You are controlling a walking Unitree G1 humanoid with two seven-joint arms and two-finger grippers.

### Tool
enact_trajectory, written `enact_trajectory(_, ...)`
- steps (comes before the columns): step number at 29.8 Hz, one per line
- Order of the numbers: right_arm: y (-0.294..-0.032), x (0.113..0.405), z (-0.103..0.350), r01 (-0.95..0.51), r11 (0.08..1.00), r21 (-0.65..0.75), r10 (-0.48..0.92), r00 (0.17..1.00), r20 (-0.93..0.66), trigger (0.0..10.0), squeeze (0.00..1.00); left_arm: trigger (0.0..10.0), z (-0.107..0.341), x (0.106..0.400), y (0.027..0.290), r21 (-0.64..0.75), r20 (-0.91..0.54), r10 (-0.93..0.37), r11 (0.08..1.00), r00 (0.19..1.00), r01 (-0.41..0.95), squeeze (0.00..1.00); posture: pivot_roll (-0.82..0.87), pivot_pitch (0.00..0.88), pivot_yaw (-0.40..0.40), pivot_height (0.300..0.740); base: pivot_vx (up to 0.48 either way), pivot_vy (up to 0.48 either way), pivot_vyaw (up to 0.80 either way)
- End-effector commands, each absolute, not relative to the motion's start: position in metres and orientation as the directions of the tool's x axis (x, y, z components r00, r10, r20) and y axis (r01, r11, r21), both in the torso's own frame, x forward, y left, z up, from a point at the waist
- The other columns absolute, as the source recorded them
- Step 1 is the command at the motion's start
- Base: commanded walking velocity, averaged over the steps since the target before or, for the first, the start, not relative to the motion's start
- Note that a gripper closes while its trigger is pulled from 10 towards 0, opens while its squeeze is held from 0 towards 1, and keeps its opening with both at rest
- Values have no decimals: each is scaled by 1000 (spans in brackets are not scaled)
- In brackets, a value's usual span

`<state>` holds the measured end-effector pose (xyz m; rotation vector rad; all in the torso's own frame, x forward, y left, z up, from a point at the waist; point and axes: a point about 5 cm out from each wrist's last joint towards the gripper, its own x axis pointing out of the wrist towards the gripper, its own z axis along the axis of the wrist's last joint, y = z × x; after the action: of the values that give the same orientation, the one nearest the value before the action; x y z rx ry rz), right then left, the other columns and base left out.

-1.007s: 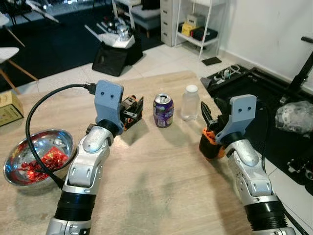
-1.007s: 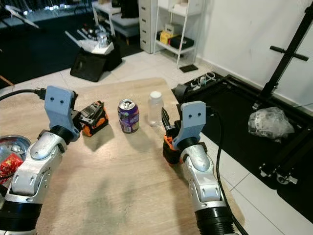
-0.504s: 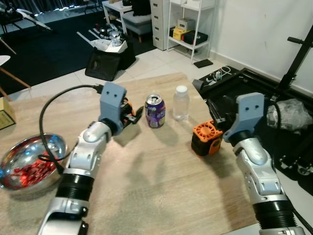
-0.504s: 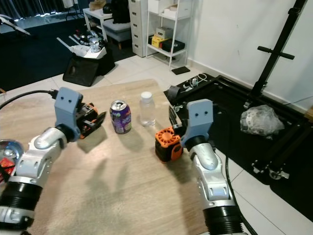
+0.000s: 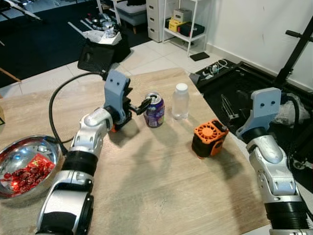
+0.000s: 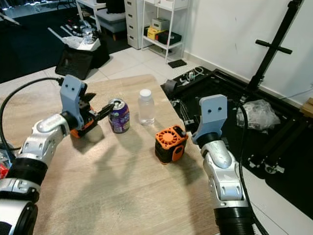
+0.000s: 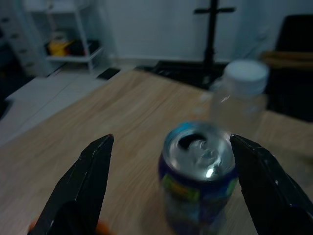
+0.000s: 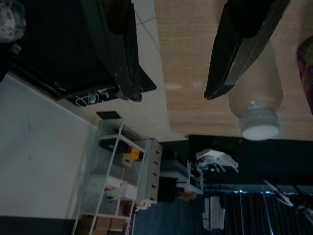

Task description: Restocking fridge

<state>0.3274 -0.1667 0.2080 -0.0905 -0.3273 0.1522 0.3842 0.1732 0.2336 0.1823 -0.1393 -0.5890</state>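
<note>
A purple soda can (image 5: pixel 154 110) stands upright on the wooden table (image 5: pixel 161 191), and a clear plastic bottle with a white cap (image 5: pixel 180 101) stands just right of it. My left gripper (image 7: pixel 171 141) is open at the can's left side. Its fingertips (image 5: pixel 145 102) reach the can's rim, and the can (image 7: pixel 198 171) sits just beyond them, off-centre toward the right finger. My right gripper (image 8: pixel 173 94) is open and holds nothing. It hovers past the table's right edge (image 5: pixel 226 104), apart from the orange and black fan block (image 5: pixel 209 138), and its wrist view looks toward the bottle (image 8: pixel 257 95).
An orange and black tool (image 6: pixel 80 128) lies partly hidden under my left forearm. A steel bowl of red pieces (image 5: pixel 24 164) sits at the table's left. Off the right edge are a black mat, cables and a stand (image 5: pixel 293 54). White shelves (image 5: pixel 183 27) stand behind.
The camera has shifted. My right gripper moved away from the orange fan block, which still stands on the table, and drew back to the right. My left gripper moved from the orange tool to the can.
</note>
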Motion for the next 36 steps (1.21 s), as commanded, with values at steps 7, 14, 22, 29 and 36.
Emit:
enact_trajectory(7, -165, 325, 206, -155, 979, -131, 187, 938, 293, 10000, 0, 10000, 230, 389, 173, 217, 53, -593, 792, 803, 571, 0, -164, 175, -19, 740, 0, 0, 0)
enact_trajectory(14, -163, 324, 208, -159, 979, -130, 191, 938, 291, 10000, 0, 10000, 221, 396, 164, 228, -10, -612, 769, 791, 598, 0, -175, 192, -18, 740, 0, 0, 0)
enact_trajectory(22, -164, 321, 207, -153, 980, -128, 184, 941, 285, 10000, 0, 10000, 224, 397, 149, 247, -22, -669, 716, 743, 652, 0, -183, 198, -11, 740, 0, 0, 0)
enact_trajectory(29, -162, 322, 207, -152, 980, -126, 182, 941, 284, 10000, 0, 10000, 217, 397, 136, 256, -57, -713, 666, 699, 701, 0, -184, 198, -7, 740, 0, 0, 0)
enact_trajectory(36, -161, 321, 207, -151, 981, -121, 180, 942, 283, 10000, 0, 10000, 219, 400, 140, 261, -45, -686, 694, 726, 671, 0, -178, 196, -4, 740, 0, 0, 0)
